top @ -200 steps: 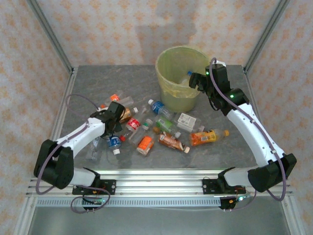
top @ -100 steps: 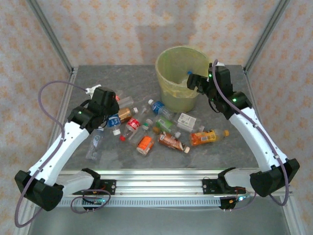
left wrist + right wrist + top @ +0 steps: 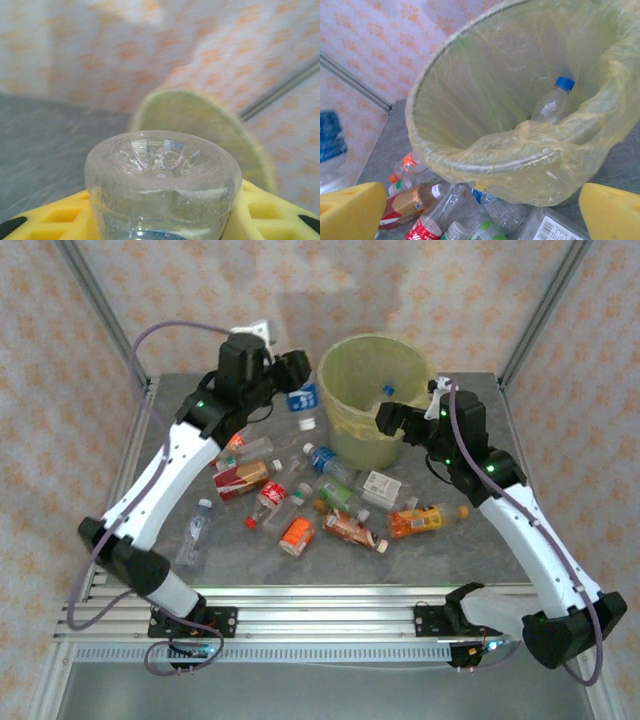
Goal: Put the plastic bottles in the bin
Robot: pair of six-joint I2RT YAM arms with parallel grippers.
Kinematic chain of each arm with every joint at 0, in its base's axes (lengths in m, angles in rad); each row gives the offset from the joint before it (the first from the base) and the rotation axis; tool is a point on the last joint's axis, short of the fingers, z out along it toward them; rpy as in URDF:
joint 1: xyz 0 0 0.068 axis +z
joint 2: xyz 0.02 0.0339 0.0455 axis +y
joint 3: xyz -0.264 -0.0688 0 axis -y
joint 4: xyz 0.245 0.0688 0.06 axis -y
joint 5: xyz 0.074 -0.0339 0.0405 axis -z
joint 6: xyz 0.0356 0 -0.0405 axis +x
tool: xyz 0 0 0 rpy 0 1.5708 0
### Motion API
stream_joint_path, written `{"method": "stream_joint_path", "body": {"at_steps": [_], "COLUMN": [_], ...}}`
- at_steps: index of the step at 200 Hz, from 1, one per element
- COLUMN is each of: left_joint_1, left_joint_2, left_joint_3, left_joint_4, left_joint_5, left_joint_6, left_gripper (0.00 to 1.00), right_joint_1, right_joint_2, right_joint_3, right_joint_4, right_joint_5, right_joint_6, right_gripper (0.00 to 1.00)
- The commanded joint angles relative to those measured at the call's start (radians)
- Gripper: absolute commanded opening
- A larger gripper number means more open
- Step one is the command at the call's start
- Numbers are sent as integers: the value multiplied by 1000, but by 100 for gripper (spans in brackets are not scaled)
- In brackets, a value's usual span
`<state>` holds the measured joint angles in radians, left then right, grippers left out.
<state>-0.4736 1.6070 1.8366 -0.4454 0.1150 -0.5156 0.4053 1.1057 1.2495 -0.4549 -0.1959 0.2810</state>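
Left gripper [image 3: 291,374] is pinching a blue-label bottle [image 3: 302,401] just left of the bin [image 3: 366,443]. Right gripper [image 3: 389,418] is gaping empty at the bin's right rim. One blue-capped bottle [image 3: 552,103] is lying inside; roughly ten loose bottles [image 3: 346,528] are waiting in front.

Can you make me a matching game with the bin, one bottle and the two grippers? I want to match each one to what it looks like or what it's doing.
Things:
1. bin
2. orange-label bottle
3. left gripper
4. right gripper

What fits:
A. open, next to the bin
B. lying on its side on the table
C. pale yellow-green, with a bag inside
D. shut on a blue-label bottle

Pairs: 1-C, 2-B, 3-D, 4-A
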Motion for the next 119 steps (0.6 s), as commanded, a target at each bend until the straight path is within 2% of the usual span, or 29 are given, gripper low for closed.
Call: {"method": "stream_joint_path", "body": {"at_steps": [1,33,77,91,119], "left_joint_1": [-20,-29,-31,-30,-30], "left_joint_2": [89,323,677,733,748], "left_joint_3": [174,486,976,1028,989], "left_joint_4": [119,99,-19,-24,-36], "left_joint_5": [86,118,158,175,139], "left_joint_6": [71,123,202,221,275], "left_gripper": [48,48,49,50,51], "right_joint_1": [6,6,6,7,6], "right_joint_2": [-63,-93,-97,-102,-130], "right_joint_3": [-24,-35,-44,-44,-53], "right_joint_4": [21,-6,-83,-119,-242], "right_joint_5": [78,133,287,345,519], "right_joint_6": [26,43,91,111,192], "right_gripper": [99,99,99,99,99]}}
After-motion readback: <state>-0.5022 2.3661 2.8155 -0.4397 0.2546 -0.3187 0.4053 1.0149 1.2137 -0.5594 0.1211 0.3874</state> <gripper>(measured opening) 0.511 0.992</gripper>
